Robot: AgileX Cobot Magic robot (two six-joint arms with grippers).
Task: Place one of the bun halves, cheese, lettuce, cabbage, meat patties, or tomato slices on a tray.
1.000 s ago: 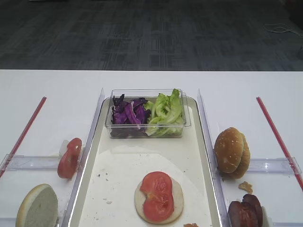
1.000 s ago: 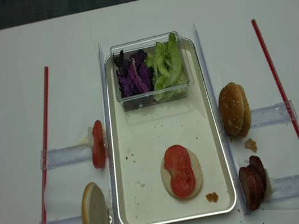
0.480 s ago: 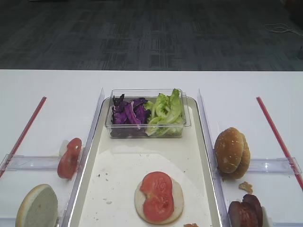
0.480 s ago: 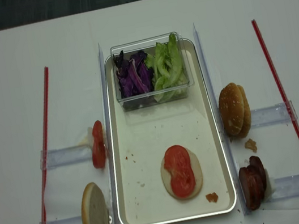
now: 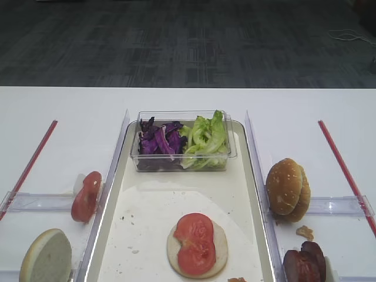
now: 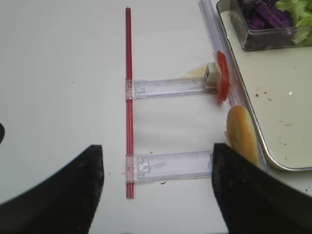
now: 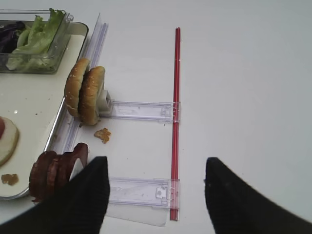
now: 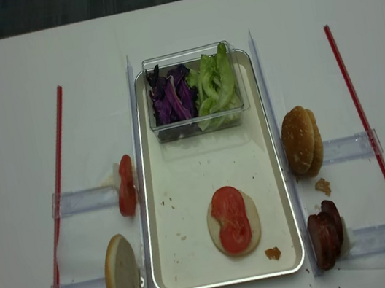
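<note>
A bun half [image 8: 234, 222] with tomato slices [image 8: 231, 218] on top lies on the tray [image 8: 185, 189], toward six o'clock, so some food is already placed. More buns [image 8: 301, 140] and meat patties [image 8: 324, 235] wait at three o'clock off the tray. The left gripper [image 6: 156, 195] and right gripper [image 7: 153, 195] are both part open, holding nothing.

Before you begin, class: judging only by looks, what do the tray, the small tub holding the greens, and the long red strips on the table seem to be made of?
The tray: probably metal, with a shiny silvery raised rim and a dull cream floor.
The tub: clear, glossy plastic; the cabbage and lettuce show through its walls.
The red strips: thin and red, with a shine along their length, probably plastic.
</note>
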